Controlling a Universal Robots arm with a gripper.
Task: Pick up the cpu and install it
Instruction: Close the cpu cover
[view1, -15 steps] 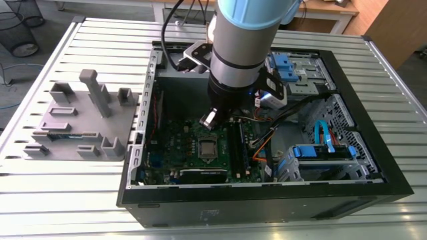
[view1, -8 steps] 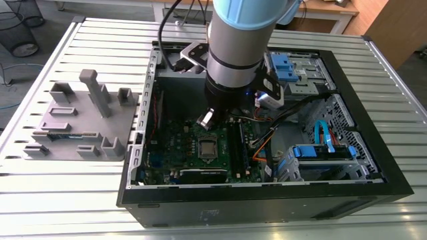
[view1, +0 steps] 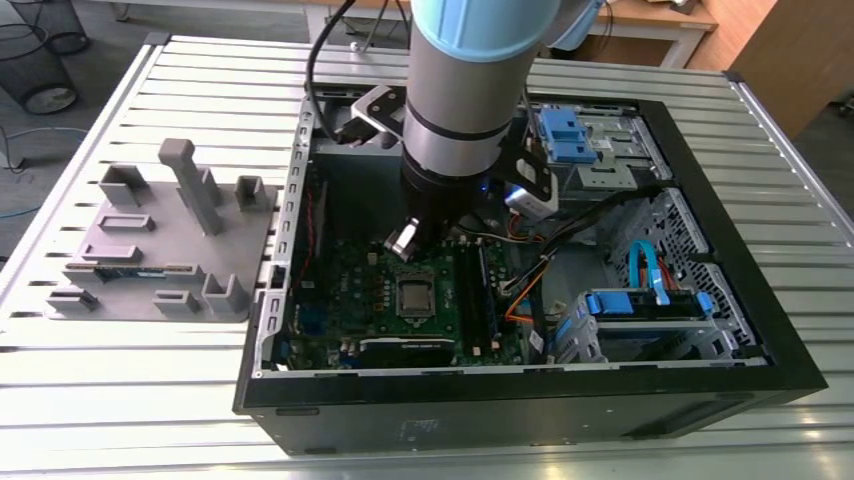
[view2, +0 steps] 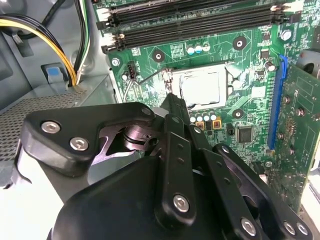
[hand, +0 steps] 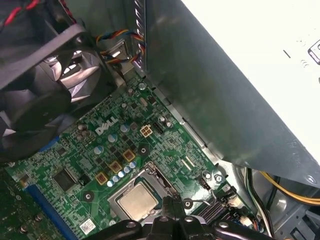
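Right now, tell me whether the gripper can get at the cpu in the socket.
Probably yes. The gripper hangs close beside the cpu, which lies with its top bare inside the socket frame. In both wrist views nothing stands between them, though that frame hugs the cpu's edges and could hinder a side grip.

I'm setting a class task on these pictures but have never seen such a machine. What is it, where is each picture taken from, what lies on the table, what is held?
One robot arm with a gripper at its end reaches into an open computer case on a slatted metal table. The exterior view looks on from off the arm; both wrist views come from cameras riding on it, facing the green motherboard. On the exterior view's left of the case lies a grey tray. The cpu, a small silver square, sits in its socket on the board, close to the shut gripper, which seems to hold nothing.
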